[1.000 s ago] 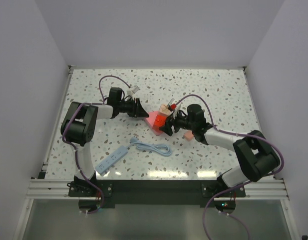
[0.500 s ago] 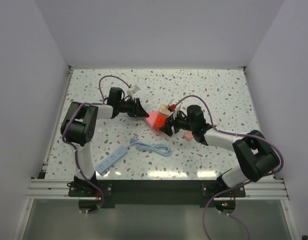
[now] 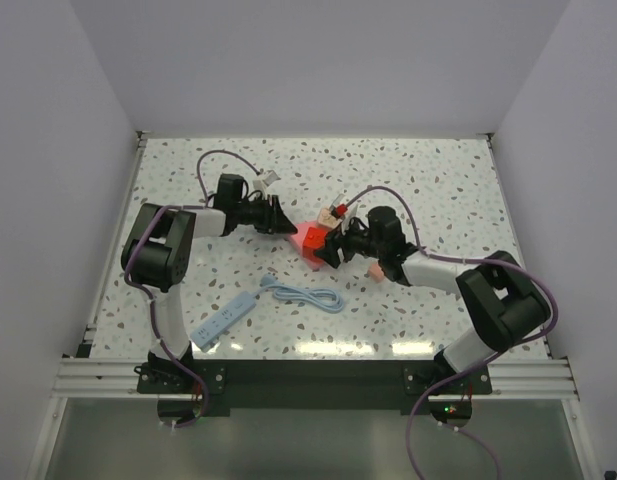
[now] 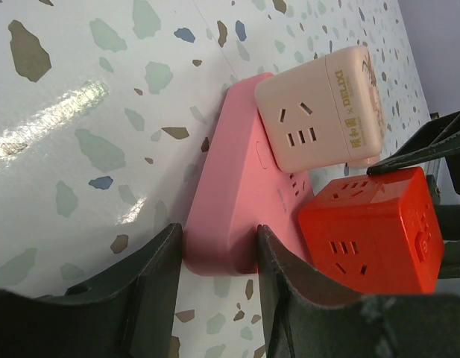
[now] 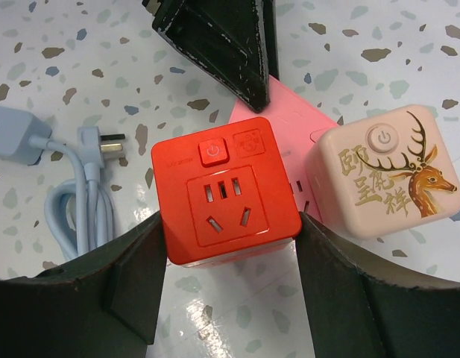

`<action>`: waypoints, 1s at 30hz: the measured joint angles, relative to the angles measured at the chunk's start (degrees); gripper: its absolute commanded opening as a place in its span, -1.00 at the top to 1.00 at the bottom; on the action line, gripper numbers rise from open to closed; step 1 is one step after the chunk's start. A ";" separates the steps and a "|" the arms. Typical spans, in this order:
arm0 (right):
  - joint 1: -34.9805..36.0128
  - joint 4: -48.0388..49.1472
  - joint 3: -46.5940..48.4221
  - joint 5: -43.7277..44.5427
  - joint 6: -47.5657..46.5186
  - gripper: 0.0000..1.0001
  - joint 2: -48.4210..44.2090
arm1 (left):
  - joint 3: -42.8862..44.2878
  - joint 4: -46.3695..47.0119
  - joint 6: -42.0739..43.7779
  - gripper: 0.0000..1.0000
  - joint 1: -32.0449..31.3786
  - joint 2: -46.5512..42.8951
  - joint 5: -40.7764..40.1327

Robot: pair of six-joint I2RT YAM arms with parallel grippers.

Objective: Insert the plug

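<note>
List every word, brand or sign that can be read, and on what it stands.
"DELIXI": side of the beige cube.
Gold Chinese characters by a deer, same cube's top: cannot read.
Power symbol: button on the beige cube, another on the red cube.
Pale print on the red cube: too small.

Speckled terrazzo table, plain lavender walls

Left arm low, reaching right toward table middle. Left gripper part-way closed, fingers pinching corner of pink base. Right arm low, stretched left. Right gripper clamps red cube, both sides. Grippers face each other, close.
</note>
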 measured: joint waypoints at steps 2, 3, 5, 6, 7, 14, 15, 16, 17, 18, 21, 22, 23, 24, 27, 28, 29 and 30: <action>0.09 0.17 -0.04 0.31 0.48 1.00 0.02 | 0.00 -0.02 0.00 1.00 0.09 0.00 -0.11; 0.35 0.52 -0.24 0.74 0.81 1.00 0.02 | 0.00 0.00 0.00 1.00 0.11 0.00 -0.20; 1.14 1.62 -0.79 2.05 1.36 1.00 -0.04 | 0.00 0.09 -0.02 1.00 0.28 0.00 -0.26; 1.64 2.14 -1.05 2.97 1.53 1.00 -0.09 | 0.00 0.11 -0.04 1.00 0.39 0.00 -0.24; 2.29 2.49 -1.14 4.07 1.68 1.00 -0.09 | 0.00 0.11 -0.04 1.00 0.57 0.00 -0.24; 6.71 8.17 -2.89 12.20 3.82 1.00 1.18 | 2.71 -2.49 0.92 1.00 1.88 0.98 -0.63; 6.99 9.20 -3.50 13.09 4.44 1.00 1.22 | 3.78 -3.19 1.03 1.00 1.95 1.55 -0.63; 7.26 9.99 -4.02 13.86 4.98 1.00 1.22 | 4.74 -3.54 1.16 1.00 1.97 2.12 -0.68; 7.56 10.54 -4.52 14.82 5.57 1.00 1.22 | 5.46 -3.76 1.31 1.00 1.99 2.45 -0.83; 7.87 10.64 -4.94 15.43 6.03 1.00 1.22 | 6.21 -4.11 1.53 1.00 2.10 2.73 -1.27; 8.94 10.95 -5.44 16.85 7.21 1.00 1.92 | 7.23 -4.70 2.25 1.00 2.29 2.80 -2.47; 9.25 11.06 -5.44 17.38 7.61 1.00 2.25 | 7.54 -4.83 2.38 1.00 2.29 2.80 -2.89; 9.62 10.82 -5.42 17.79 7.87 1.00 2.60 | 7.91 -4.87 2.54 1.00 2.36 2.80 -3.39; 9.99 10.86 -5.38 18.16 8.11 1.00 3.17 | 8.22 -4.96 2.60 1.00 2.43 2.80 -3.74; 10.56 11.13 -4.28 19.39 8.94 1.00 4.48 | 8.52 -5.01 2.99 1.00 2.58 2.80 -4.28; 10.58 10.97 -3.82 19.54 9.18 1.00 4.83 | 8.59 -4.96 3.19 1.00 2.69 2.80 -4.44; 10.58 10.75 -3.37 19.67 9.51 1.00 5.09 | 8.61 -4.85 3.41 1.00 2.78 2.80 -4.57; 10.62 10.32 -2.84 19.80 9.79 1.00 5.31 | 8.63 -4.72 3.50 1.00 2.89 2.75 -4.70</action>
